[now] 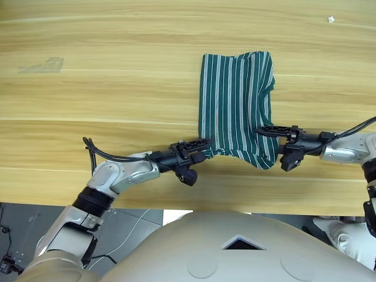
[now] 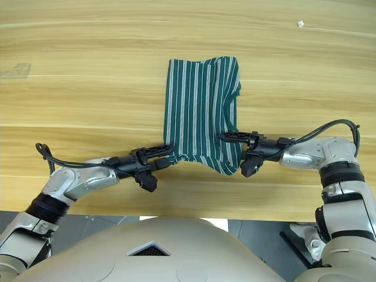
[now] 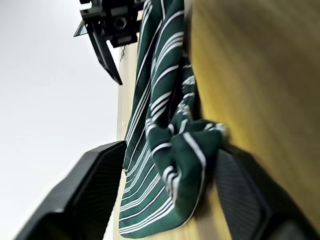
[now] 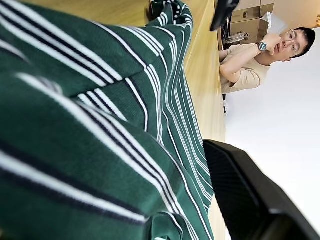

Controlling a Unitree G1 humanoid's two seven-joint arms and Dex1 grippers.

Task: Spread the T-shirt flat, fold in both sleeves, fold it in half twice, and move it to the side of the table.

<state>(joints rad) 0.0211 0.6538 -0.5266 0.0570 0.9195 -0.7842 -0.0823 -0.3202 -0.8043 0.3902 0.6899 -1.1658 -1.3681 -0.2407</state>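
A green T-shirt with white stripes [image 1: 235,100] lies folded into a narrow rectangle on the wooden table [image 1: 88,106], right of centre. My left gripper [image 1: 200,147] is at its near left corner, and the cloth [image 3: 170,150] bunches between the two fingers. My right gripper [image 1: 267,134] is still open around the near right corner, with one finger lying on top of the fabric and the corner drooping below it. Striped cloth [image 4: 100,100] sits close beside a black finger [image 4: 240,185] in the right wrist view. The shirt's near edge is slightly lifted between the two grippers.
The table's front edge [image 1: 176,207] runs nearer to me than both grippers. A small white scrap [image 1: 331,19] lies at the far right, and a faint grey mark [image 1: 41,66] sits at the far left. Bare wood stretches to the left of the shirt and beyond it.
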